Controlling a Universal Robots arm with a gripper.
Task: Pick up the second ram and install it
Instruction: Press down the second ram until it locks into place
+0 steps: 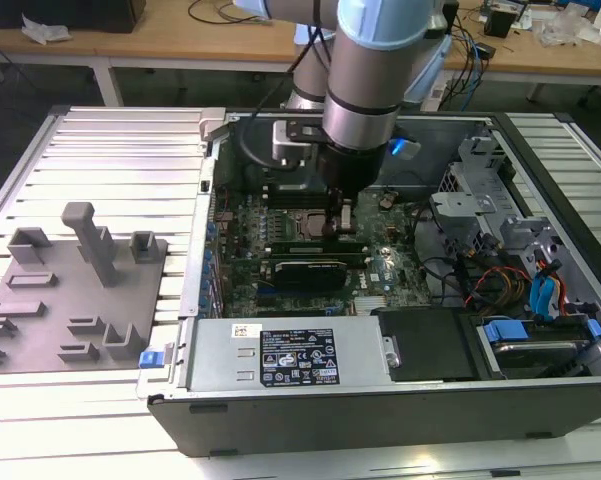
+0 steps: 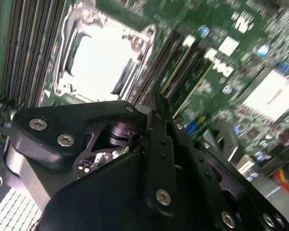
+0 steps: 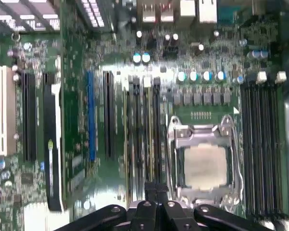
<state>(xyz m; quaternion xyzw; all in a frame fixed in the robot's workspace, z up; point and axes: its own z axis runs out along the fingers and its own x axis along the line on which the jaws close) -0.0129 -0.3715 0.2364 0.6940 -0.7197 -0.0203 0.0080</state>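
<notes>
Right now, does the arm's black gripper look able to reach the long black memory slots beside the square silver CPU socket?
Probably yes: the grey computer case lies open and the black gripper hangs directly over the long black slots.

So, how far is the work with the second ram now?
Done, it seems: the pick-up, since the grey tray holds no green stick. In hand: the end effector is low inside the case, over the slots beside the CPU socket. Left: the install is not confirmed; I cannot tell if the ram is seated in a slot.
</notes>
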